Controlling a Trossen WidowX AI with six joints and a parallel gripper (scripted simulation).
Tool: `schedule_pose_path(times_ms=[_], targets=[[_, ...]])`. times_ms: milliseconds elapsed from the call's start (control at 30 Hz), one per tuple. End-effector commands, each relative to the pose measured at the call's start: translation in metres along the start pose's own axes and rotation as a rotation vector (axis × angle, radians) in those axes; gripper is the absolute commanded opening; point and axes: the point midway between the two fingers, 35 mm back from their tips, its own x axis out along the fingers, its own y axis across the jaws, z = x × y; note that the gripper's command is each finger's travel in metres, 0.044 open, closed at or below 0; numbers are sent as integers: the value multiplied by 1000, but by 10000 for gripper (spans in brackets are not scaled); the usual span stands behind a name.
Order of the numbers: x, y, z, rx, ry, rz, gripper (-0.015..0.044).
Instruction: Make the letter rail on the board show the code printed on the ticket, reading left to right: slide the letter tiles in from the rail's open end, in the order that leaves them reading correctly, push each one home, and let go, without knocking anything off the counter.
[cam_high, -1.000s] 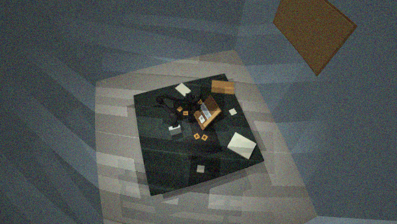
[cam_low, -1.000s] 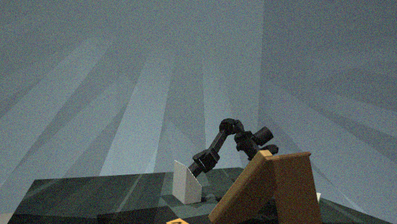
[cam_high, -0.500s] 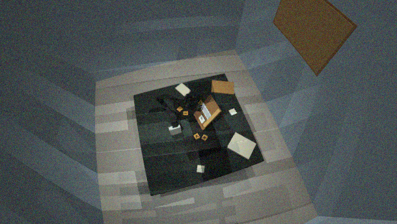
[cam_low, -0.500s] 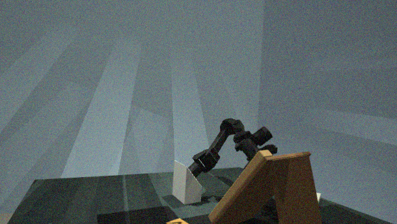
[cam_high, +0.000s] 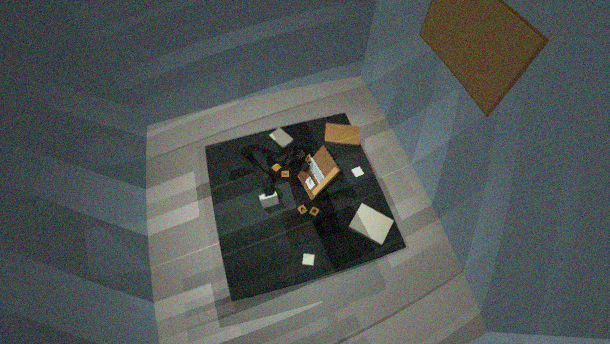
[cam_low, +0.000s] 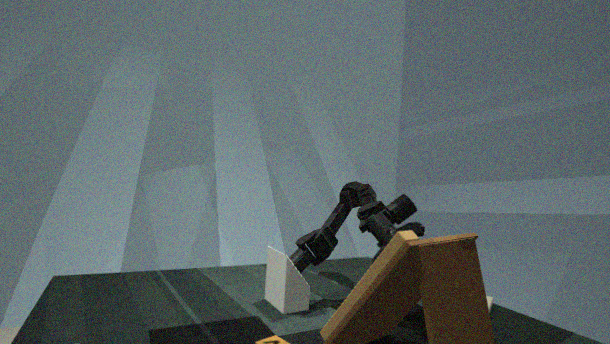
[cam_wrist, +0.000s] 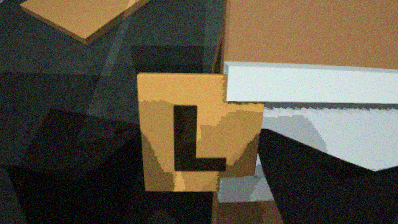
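Observation:
My gripper (cam_wrist: 200, 137) is shut on the orange L tile (cam_wrist: 160, 120) (cam_high: 308, 158), with dark fingers at its sides. The L reads upright in the wrist view. The tile's right edge is at the open left end of the pale rail (cam_wrist: 310, 84) (cam_high: 316, 170), overlapping the channel mouth; its left part sticks out. The rail is on the slanted brown board (cam_wrist: 310, 30) (cam_high: 327, 157) (cam_low: 372, 290). No other tile is seen in the rail, but a finger hides part of it. The ticket (cam_high: 310, 183) is too small to read. Loose tiles (cam_high: 276, 167) (cam_high: 285, 174) (cam_high: 302, 209) (cam_high: 314, 211) lie on the counter.
A white wedge-shaped block (cam_high: 268, 200) (cam_low: 285, 285) stands near the arm. A wooden block (cam_high: 342, 134) and a beige block (cam_high: 281, 137) lie behind the board. A cream box (cam_high: 371, 223) and small white pieces (cam_high: 357, 171) (cam_high: 308, 259) also rest on the dark counter (cam_high: 260, 250).

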Motion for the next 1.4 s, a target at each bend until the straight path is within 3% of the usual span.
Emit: schedule_pose_path(times_ms=[0,1367], targets=[[0,-2,0,-5,1,1,0],[0,-23,0,-6,1,1,0]])
